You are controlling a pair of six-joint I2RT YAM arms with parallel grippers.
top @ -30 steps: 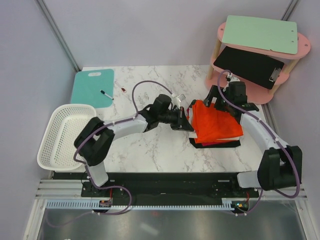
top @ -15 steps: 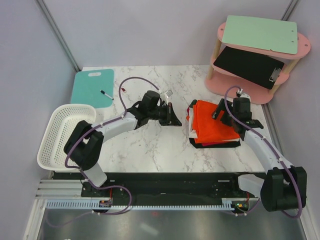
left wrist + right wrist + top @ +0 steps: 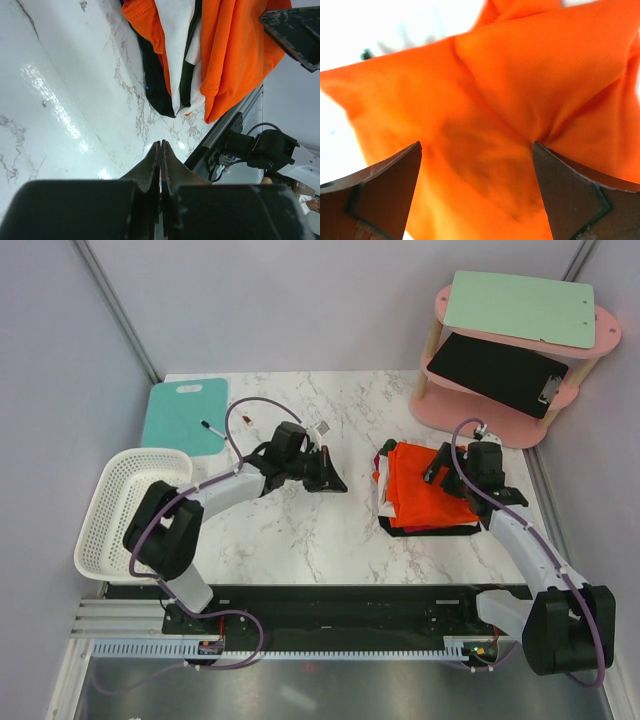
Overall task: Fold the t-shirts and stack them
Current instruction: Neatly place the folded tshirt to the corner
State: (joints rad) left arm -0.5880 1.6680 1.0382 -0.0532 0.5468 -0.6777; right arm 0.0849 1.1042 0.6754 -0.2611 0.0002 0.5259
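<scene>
The shirts (image 3: 432, 492) are stacked, orange uppermost, on the right of the table (image 3: 300, 530). The right gripper (image 3: 476, 145) is held wide open just over the top one. The left gripper (image 3: 161, 146) is closed on nothing, left of them. Creases are probably best smoothed with light, flat pressure, so nothing is shifted.
</scene>
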